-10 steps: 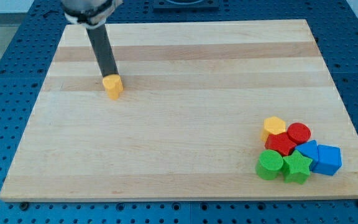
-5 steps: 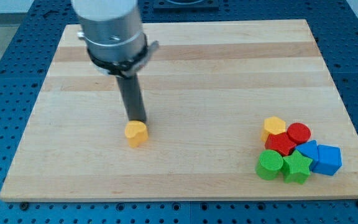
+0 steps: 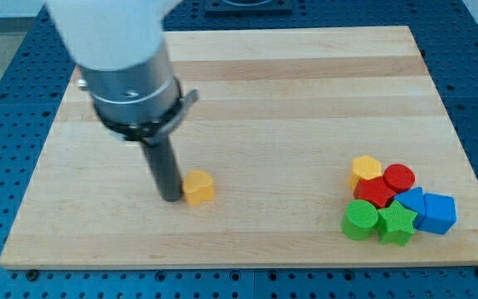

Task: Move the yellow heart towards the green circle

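Roughly midway: yellow heart (image 3: 198,188) sits centre-left on the board, well apart from the green circle (image 3: 359,220).
Tip: my tip (image 3: 171,198) touches the heart's left side; no pincer fitted.
Left: a long push rightward.

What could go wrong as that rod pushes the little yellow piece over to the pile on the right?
My tip sits just at the view's left of the yellow heart, with a long stretch of board to cross, so the heart may slip off the rod's side and be left behind. The green circle is packed against the green star and red blocks, so a hard arrival could scatter that cluster.
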Action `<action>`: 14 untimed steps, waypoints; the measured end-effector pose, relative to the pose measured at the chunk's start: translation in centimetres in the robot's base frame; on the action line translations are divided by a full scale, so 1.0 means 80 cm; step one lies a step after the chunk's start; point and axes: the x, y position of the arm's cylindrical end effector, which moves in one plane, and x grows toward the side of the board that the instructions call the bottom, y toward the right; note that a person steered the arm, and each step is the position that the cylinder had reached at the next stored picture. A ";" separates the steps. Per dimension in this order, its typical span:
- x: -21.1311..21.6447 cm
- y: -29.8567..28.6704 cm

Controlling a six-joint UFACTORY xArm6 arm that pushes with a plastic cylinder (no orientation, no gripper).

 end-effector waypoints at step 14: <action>0.070 0.167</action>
